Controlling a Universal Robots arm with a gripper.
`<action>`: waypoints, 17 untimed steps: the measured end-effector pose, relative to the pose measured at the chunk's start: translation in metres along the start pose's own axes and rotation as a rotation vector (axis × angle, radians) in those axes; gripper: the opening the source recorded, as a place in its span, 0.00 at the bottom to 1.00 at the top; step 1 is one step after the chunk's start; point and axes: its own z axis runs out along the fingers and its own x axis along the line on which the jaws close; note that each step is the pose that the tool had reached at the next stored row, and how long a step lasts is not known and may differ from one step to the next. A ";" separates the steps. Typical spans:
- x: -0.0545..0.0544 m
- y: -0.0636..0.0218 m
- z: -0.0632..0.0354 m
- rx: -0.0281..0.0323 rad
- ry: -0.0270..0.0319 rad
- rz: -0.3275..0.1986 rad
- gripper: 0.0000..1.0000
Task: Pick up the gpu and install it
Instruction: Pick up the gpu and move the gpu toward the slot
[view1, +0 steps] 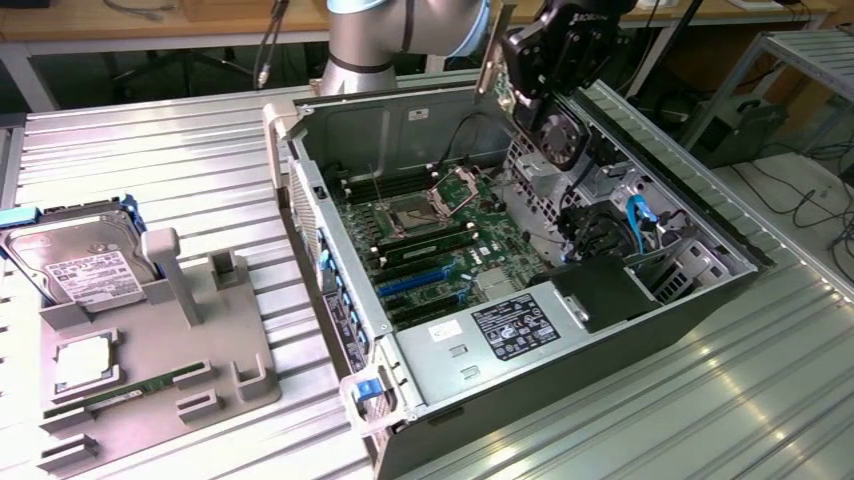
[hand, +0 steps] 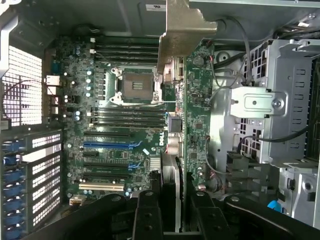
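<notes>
The gpu (view1: 558, 140) hangs on edge over the open computer case (view1: 587, 400), near its far end, with a round black fan on its face. In the wrist view the gpu (hand: 197, 115) is a green board seen edge-on, and its silver bracket (hand: 182, 30) is at the end away from the fingers. My gripper (view1: 545, 85) is shut on the card's upper edge, and the black fingers (hand: 146, 212) clamp it from both sides. Below the card lies the motherboard (hand: 115, 125) with its blue expansion slot (hand: 110, 145).
A grey fixture (view1: 147, 340) on the exterior view's left carries a hard drive (view1: 80, 265), a RAM stick (view1: 134, 390) and a silver chip (view1: 83, 360). Inside the case are a drive cage (hand: 270, 110), cables (view1: 641, 225) and the power supply (view1: 514, 325). Ribbed metal table (view1: 694, 400) surrounds everything.
</notes>
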 end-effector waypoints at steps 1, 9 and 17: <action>-0.002 0.0000 0.0002 0.0000 0.0000 0.000 0.27; -0.002 0.0000 0.0004 -0.0002 0.0000 0.001 0.27; 0.001 0.0001 0.0004 0.0000 0.0000 0.006 0.27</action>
